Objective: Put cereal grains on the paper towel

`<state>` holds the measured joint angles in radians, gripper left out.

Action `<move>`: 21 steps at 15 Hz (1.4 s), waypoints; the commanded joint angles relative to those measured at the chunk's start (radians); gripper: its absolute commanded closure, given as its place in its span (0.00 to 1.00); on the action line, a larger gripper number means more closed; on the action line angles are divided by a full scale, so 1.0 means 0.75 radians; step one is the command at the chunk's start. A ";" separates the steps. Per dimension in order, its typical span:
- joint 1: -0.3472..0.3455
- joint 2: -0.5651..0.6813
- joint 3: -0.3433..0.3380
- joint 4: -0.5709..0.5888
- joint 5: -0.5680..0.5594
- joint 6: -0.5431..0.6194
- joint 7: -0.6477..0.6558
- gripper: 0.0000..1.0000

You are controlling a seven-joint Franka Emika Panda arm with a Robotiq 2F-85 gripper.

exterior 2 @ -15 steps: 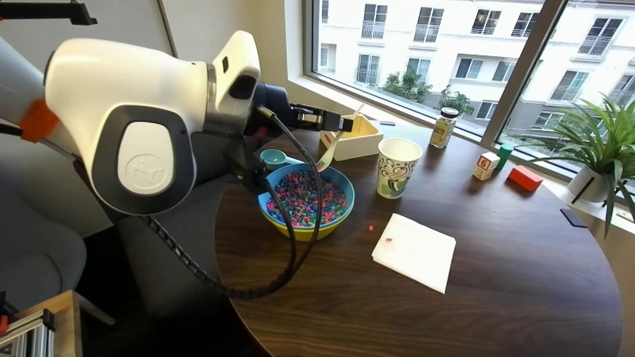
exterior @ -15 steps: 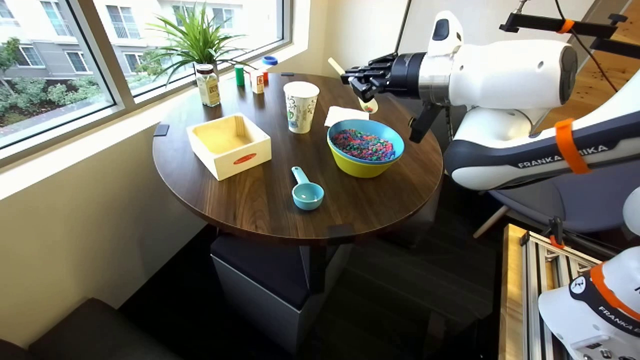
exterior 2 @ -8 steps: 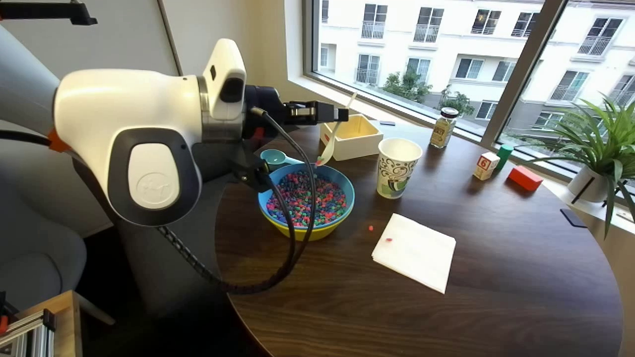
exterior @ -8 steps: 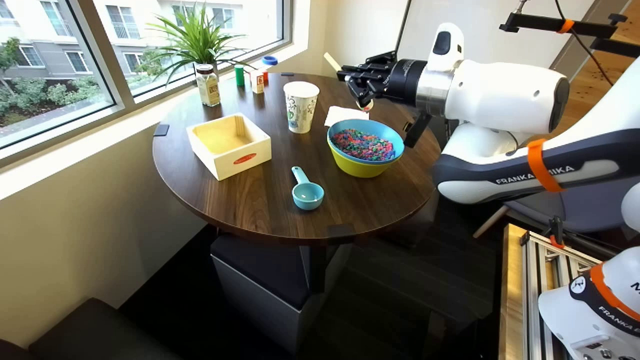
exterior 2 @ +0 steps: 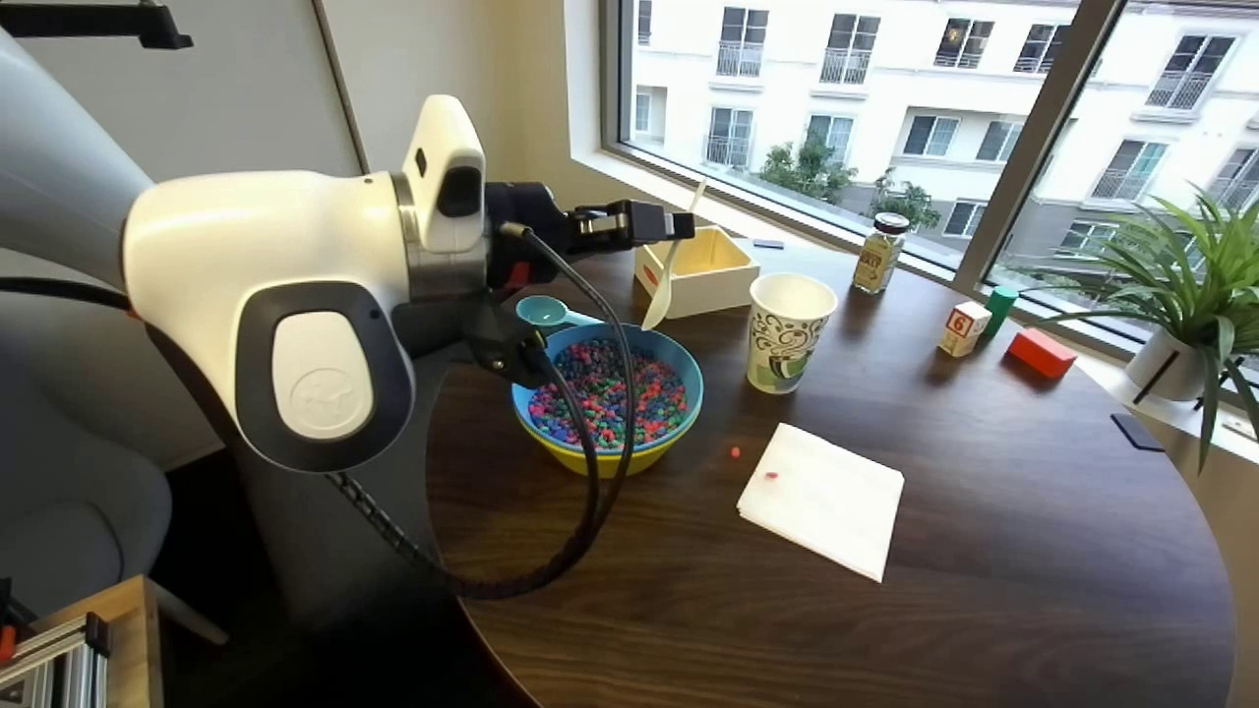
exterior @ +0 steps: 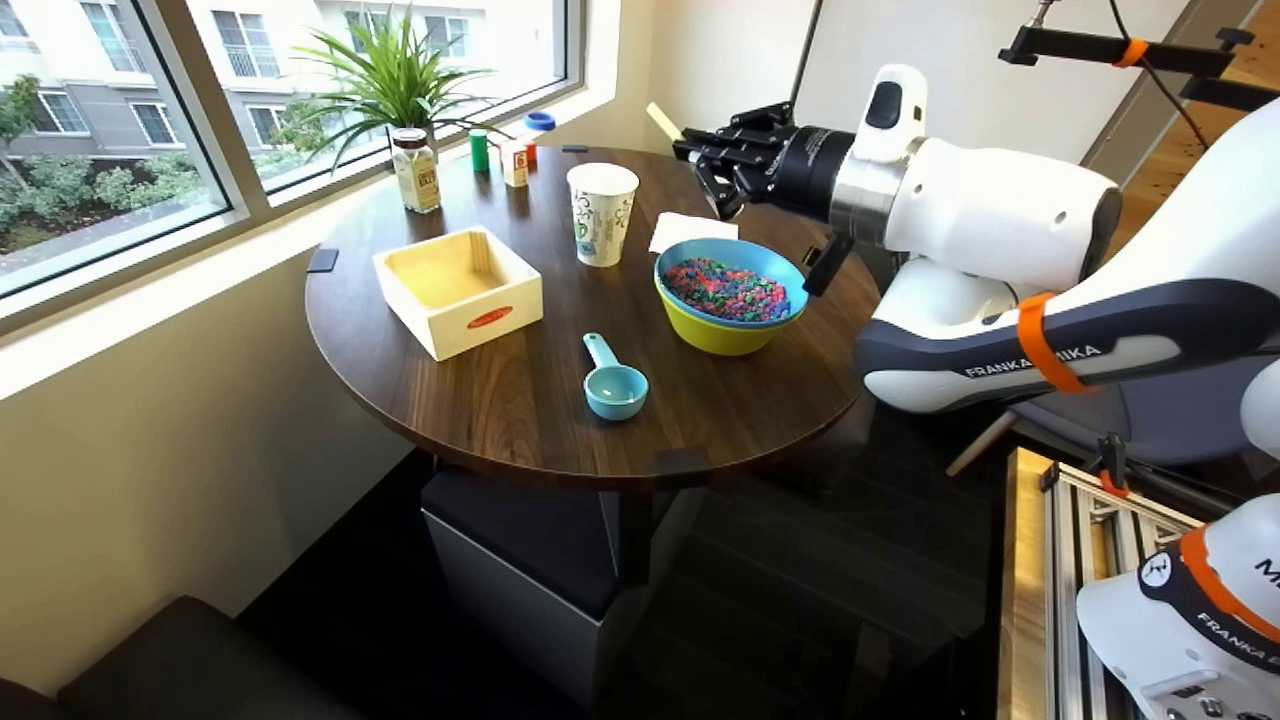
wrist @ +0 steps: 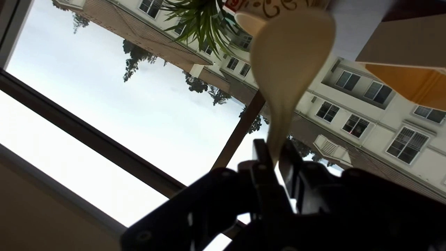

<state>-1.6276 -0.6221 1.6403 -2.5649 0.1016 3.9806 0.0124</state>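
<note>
The black two-fingered gripper (wrist: pixel 274 153) pinches a slim cream spoon (exterior 2: pixel 660 298), its scoop end tilted steeply down; whether loaded, I cannot tell. Tiny multicoloured cereal grains (exterior: pixel 725 290) heap in a round blue bowl (exterior: pixel 775 262); one red grain (exterior 2: pixel 771 475) lies on the square white paper towel (exterior 2: pixel 831 506). That tilt could spill any scoopful short of it.

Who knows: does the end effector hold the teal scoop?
No, the end effector grips a pale spoon; the teal scoop lies on the table.
</note>
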 commanded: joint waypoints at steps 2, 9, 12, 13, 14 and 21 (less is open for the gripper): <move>0.014 0.034 -0.028 0.037 0.020 -0.189 -0.002 0.97; 0.098 0.243 -0.202 0.186 -0.046 -0.700 0.010 0.97; 0.109 0.351 -0.252 0.256 -0.075 -0.883 0.016 0.97; 0.113 0.382 -0.267 0.276 -0.082 -0.931 0.019 0.97; 0.102 0.411 -0.271 0.297 -0.088 -0.961 0.025 0.97; -0.015 0.631 -0.218 0.358 -0.083 -1.016 -0.024 0.97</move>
<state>-1.5941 -0.2338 1.4416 -2.3111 0.0599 3.2348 0.0127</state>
